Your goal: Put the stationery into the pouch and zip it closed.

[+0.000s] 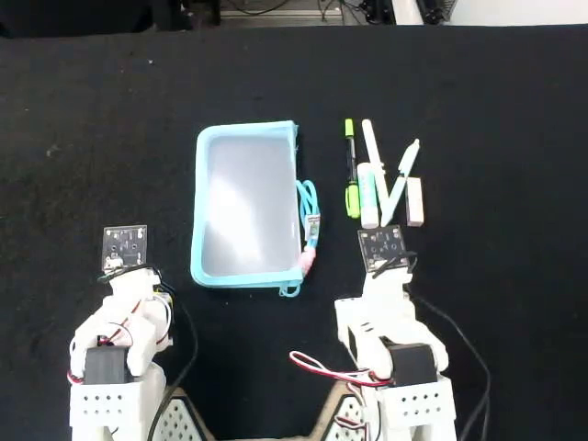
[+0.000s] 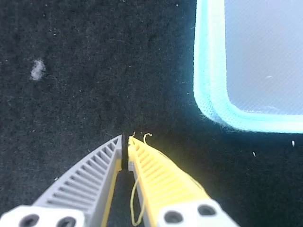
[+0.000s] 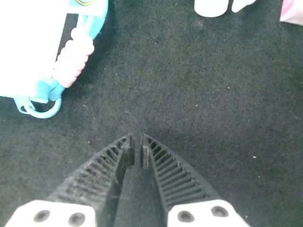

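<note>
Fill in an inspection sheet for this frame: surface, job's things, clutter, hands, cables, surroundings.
Surface: black cloth table, flat.
Job's things: light-blue pouch lies flat between the arms. The stationery is all outside it, in a row on the right arm's side: green highlighter, white pens, pale eraser.
Clutter: one lint speck on the cloth.
Hands: left hand shut, empty, near a pouch corner; right hand shut, empty, near the pouch's pink pull.
Cables: wires loop at the arm bases, apart from the pouch.
Surroundings: dark gear and cables beyond the far edge.
</note>
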Robot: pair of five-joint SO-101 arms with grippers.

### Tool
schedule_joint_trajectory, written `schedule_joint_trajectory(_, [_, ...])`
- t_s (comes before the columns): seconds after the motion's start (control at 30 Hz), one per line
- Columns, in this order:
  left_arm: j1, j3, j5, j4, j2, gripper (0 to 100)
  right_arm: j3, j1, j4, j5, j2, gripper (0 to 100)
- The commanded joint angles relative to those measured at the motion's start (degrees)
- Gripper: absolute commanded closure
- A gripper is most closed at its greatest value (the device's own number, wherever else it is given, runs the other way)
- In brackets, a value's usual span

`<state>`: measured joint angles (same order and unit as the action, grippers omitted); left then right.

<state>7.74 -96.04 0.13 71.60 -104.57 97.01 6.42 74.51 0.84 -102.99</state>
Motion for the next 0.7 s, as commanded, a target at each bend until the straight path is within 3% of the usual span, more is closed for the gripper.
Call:
schedule_joint_trajectory(0.0, [0.0, -1.3, -0.4, 0.2, -0.2, 97, -0.5, -0.9, 0.4, 0.6, -5.7, 96.6])
schedule_joint_trajectory(0.17, [0.4, -1.3, -0.6, -2.9, -0.2, 97, -0.5, -0.9, 0.4, 0.6, -5.7, 96.6])
schedule_joint_trajectory(0.5, [0.5, -1.3, -0.2, -31.5, -0.2, 97, -0.5, -0.9, 0.4, 0.6, -5.7, 96.6])
schedule_joint_trajectory(0.67, [0.6, -1.3, -0.6, -38.9, -0.2, 97, -0.5, -0.9, 0.4, 0.6, -5.7, 96.6])
